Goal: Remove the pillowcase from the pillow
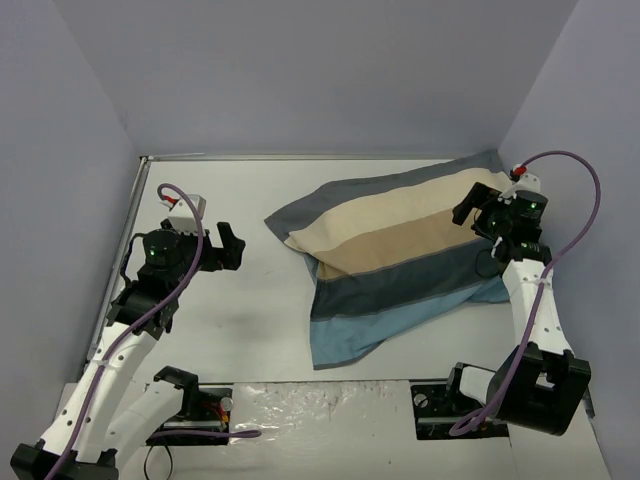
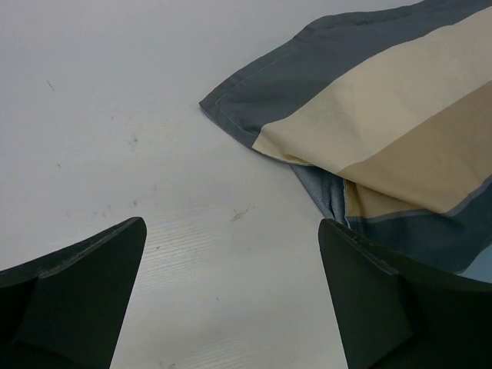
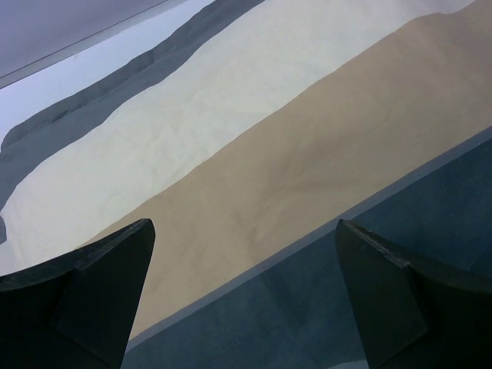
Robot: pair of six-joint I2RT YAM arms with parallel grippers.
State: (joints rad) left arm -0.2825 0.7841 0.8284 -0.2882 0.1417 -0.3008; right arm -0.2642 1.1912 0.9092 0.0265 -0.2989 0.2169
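Left jaws: spread wide, empty, hanging over bare surface (image 1: pixel 250 200). Nearest cloth a grey corner (image 2: pixel 223 104) at 1 o'clock in the left wrist view, well apart.

Right jaws: spread wide, empty, poised over the cream and tan stripes at the 3 o'clock end of the pillowcase (image 1: pixel 400 260). Contact with the cloth not possible to tell.

Pillowcase: striped face up, at 3 o'clock from the left jaws. Swollen under the far stripes, flat and slack along the light blue edge at 6 o'clock. Loose grey-blue flap (image 2: pixel 327 192) tucked under the 9 o'clock side, probably the mouth.

Pillow: none in sight; judged to be inside, beneath the swollen stripes.

Hazards, as judged:
- Pinch at the 3 o'clock end taking cloth and filling together; whole bundle dragged as one.
- Pull with no counter-hold near the mouth; same result, bundle sliding across the surface.
- Shallow grip on the top layer only; cloth bunching, slipping free.
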